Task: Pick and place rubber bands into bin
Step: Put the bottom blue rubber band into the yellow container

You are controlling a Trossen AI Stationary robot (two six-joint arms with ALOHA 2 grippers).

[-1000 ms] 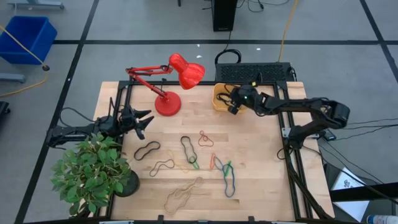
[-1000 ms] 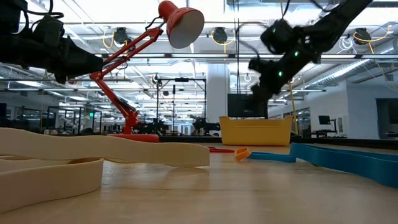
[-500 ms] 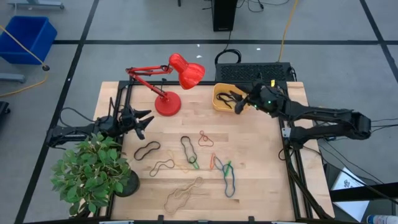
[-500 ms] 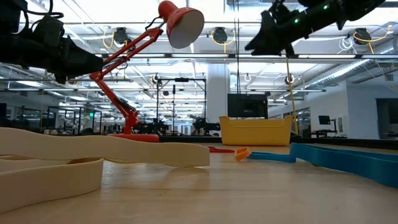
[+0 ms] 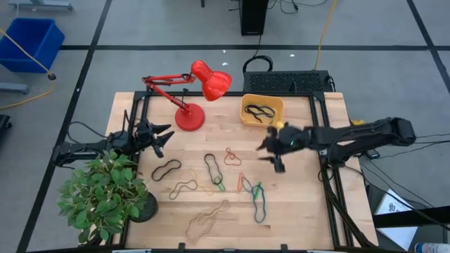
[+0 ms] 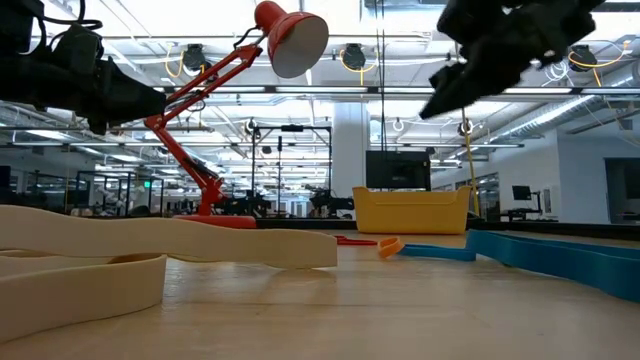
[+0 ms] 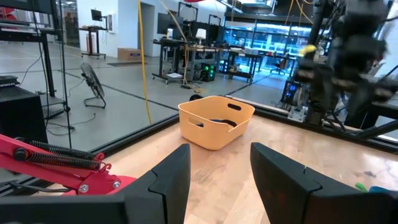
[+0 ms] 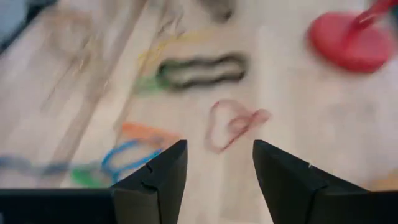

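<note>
Table: pale wooden top (image 5: 295, 211) in a black frame.
Bin: small orange-yellow tray (image 5: 262, 110) at about one o'clock from the table's centre, near the far edge; black rubber bands lie inside it.
Rubber bands on table: loose spread from the centre toward six o'clock.
- red band (image 5: 232, 156), nearest the centre.
- black band (image 5: 211, 167) just beside it at eight o'clock, a green band (image 5: 220, 185) touching its near end.
- black band by the plant (image 5: 166, 169), at nine o'clock.
- orange band (image 5: 240, 182) and blue band (image 5: 259, 204), at five o'clock.
- tan bands (image 5: 206, 218), at six o'clock, near the front edge.
Right gripper (image 5: 274, 156): raised above the table at about three o'clock from the centre, between bin and red band; fingers spread apart, nothing between them.
Left gripper (image 5: 163, 138): at nine o'clock by the table's left edge, off the surface, fingers parted and empty.
Lamp: red desk lamp (image 5: 190, 117), base at eleven o'clock, beside the bin.
Plant: potted green plant (image 5: 105, 193) at the seven o'clock corner.
</note>
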